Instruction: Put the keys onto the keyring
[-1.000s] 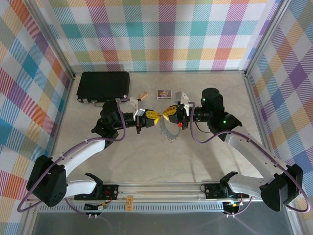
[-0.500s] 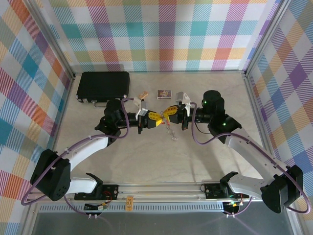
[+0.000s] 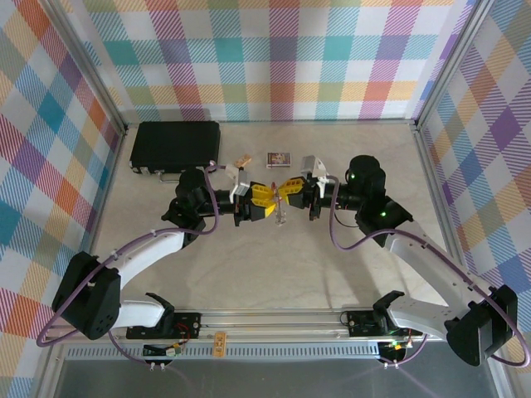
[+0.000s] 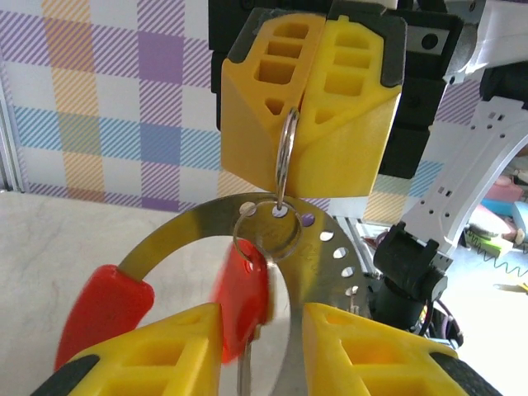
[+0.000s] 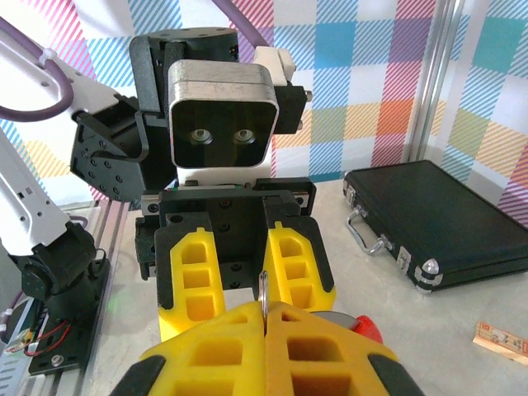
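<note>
The keyring (image 4: 330, 272), a grey metal band with punched holes and a red sleeve (image 4: 103, 309), hangs in the air between my two grippers. My right gripper (image 4: 289, 186) is shut on a thin wire loop (image 4: 285, 148) threaded through one of the keyring's holes. A second small loop carries the red-headed key (image 4: 243, 297), which dangles, blurred, between the fingers of my left gripper (image 4: 262, 318). That gripper is open and grips nothing. In the right wrist view my right gripper (image 5: 264, 309) pinches the loop's edge, facing the left gripper (image 5: 243, 280). From above, the keyring (image 3: 280, 217) hangs below both.
A black case (image 3: 175, 146) lies at the back left of the table. A tan block (image 3: 242, 161) and a small printed card (image 3: 278, 157) sit just behind the grippers. Metal frame posts and checked walls close in the table.
My left gripper has opened and let go of the key, which now swings on its loop. Both grippers have stayed in nearly the same place with the keyring, now turned more edge-on from above.
</note>
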Action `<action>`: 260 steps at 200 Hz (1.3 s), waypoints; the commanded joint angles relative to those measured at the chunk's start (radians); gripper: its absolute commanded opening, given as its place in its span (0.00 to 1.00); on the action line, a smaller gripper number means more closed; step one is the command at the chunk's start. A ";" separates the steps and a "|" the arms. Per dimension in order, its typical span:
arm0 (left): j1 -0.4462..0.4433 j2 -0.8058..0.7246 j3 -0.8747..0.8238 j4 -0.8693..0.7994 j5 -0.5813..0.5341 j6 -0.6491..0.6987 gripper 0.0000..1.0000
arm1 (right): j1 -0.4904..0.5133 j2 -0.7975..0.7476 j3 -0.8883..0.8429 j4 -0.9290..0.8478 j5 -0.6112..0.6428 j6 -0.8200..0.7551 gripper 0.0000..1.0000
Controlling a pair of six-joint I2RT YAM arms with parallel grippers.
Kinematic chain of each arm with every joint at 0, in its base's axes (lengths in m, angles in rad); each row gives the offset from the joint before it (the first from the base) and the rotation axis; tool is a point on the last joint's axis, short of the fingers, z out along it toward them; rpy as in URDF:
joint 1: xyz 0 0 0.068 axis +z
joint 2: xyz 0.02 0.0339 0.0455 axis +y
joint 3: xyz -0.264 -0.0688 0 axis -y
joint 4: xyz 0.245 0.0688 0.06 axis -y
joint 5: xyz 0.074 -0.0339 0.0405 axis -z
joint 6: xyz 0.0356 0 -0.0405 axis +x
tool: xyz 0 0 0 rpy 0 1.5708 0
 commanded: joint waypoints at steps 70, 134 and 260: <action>-0.009 0.061 -0.034 0.299 0.012 -0.156 0.32 | -0.005 -0.033 -0.027 0.107 -0.015 0.047 0.00; -0.024 0.073 -0.029 0.307 -0.001 -0.157 0.32 | -0.006 -0.036 -0.037 0.129 -0.019 0.088 0.00; -0.033 0.056 -0.026 0.264 -0.050 -0.118 0.17 | -0.007 -0.038 -0.051 0.146 -0.055 0.136 0.00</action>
